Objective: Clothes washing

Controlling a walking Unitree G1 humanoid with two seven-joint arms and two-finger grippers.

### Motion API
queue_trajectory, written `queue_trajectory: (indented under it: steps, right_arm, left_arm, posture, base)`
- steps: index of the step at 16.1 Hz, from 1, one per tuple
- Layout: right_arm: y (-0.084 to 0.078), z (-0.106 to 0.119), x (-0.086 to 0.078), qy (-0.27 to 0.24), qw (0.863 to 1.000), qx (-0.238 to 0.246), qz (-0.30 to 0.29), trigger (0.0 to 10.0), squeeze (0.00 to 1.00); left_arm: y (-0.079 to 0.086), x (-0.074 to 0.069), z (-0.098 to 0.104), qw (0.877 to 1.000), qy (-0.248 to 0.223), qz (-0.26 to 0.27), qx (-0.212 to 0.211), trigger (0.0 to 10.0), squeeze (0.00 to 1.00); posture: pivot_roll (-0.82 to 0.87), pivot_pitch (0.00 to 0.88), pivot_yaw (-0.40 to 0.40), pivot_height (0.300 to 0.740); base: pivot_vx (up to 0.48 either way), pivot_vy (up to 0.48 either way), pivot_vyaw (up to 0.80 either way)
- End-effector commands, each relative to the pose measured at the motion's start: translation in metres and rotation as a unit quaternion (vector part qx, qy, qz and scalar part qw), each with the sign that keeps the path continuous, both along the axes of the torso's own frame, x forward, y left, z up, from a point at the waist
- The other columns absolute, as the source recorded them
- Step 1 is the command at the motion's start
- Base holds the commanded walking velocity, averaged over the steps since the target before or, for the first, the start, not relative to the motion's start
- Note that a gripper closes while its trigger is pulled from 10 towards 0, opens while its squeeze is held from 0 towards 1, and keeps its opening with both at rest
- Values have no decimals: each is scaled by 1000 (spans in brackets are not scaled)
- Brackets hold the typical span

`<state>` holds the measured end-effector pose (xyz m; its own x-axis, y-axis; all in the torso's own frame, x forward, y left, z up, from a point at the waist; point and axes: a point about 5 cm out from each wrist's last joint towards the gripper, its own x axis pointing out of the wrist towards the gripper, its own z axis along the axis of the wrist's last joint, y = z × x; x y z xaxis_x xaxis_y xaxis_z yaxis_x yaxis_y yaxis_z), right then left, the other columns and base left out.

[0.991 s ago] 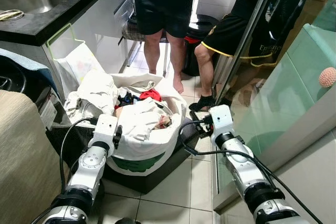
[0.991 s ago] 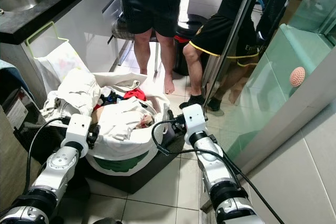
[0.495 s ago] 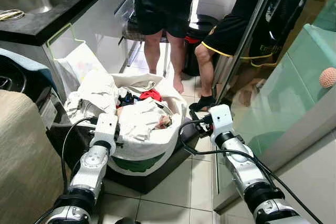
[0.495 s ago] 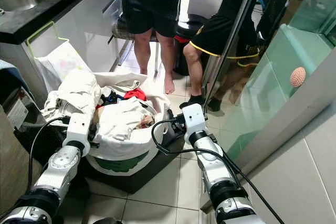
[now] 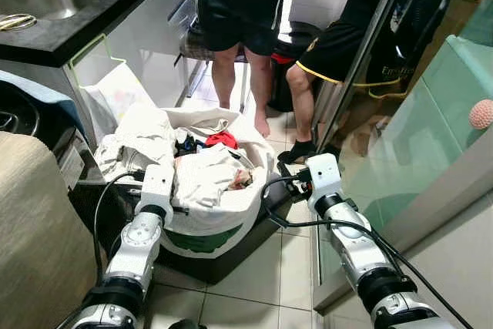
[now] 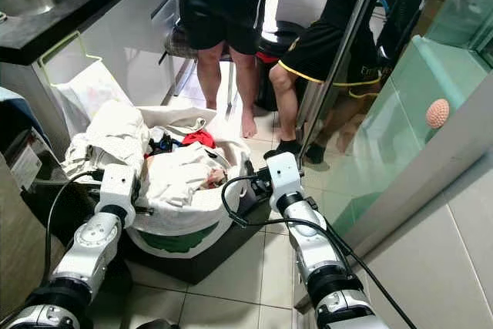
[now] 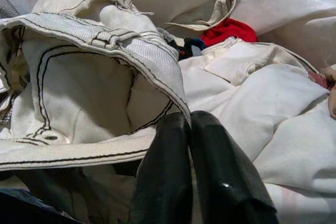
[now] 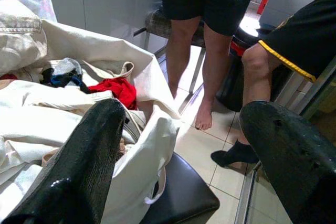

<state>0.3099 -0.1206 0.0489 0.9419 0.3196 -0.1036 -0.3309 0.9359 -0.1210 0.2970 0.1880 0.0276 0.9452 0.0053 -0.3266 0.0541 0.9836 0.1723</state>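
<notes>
Tiled kitchen floor (image 5: 254,283). Left gripper (image 7: 190,124) closed on edge of white garment at overfull white cloth laundry bag (image 5: 223,225); right gripper (image 8: 184,145) spread beside bag. Risk: clothes spilling, bag tipping.

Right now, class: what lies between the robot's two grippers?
In the eye views, the white laundry bag, heaped with pale clothes, sits between the left gripper and the right gripper.
</notes>
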Motion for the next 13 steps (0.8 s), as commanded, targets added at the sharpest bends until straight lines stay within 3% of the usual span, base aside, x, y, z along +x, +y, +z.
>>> queue_trajectory:
  steps: [1, 4, 7, 8, 9, 12, 13]
  right_arm:
    - [-4, 0, 0, -2, 1000, -2, -6, 10000, 0]
    - [-6, 0, 0, -2, 1000, -4, -6, 10000, 0]
    - [-8, 0, 0, -2, 1000, -6, -6, 10000, 0]
    - [-8, 0, 0, -2, 1000, -6, -7, 10000, 0]
    - [-8, 0, 0, -1, 1000, -6, -7, 10000, 0]
    - [-8, 1, 1, -1, 1000, -7, -7, 10000, 0]
    - [-8, 1, 1, -1, 1000, -7, -7, 10000, 0]
  left_arm:
    - [-10, -1, -1, 1000, 2, -13, -10, 0, 0]
    - [-14, 1, 2, 1000, -7, -15, -17, 0, 0]
    - [-4, 18, 41, 994, -78, 23, -77, 0, 0]
    - [-1, 20, 46, 993, -85, 28, -81, 0, 0]
    - [4, 24, 55, 991, -101, 37, -82, 0, 0]
    - [49, 38, 112, 975, -184, 108, -68, 0, 0]
    - [55, 38, 119, 972, -193, 116, -65, 0, 0]
  posture:
    - [77, 0, -45, 740]
    - [75, 0, -47, 740]
    - [76, 0, -51, 740]
    - [76, 0, -51, 740]
    - [77, 0, -53, 740]
    - [83, 0, -55, 740]
    - [83, 0, -56, 740]
  base:
    - [0, 0, 0]
    - [0, 0, 0]
    - [0, 0, 0]
    - [0, 0, 0]
    - [0, 0, 0]
    - [0, 0, 0]
    - [0, 0, 0]
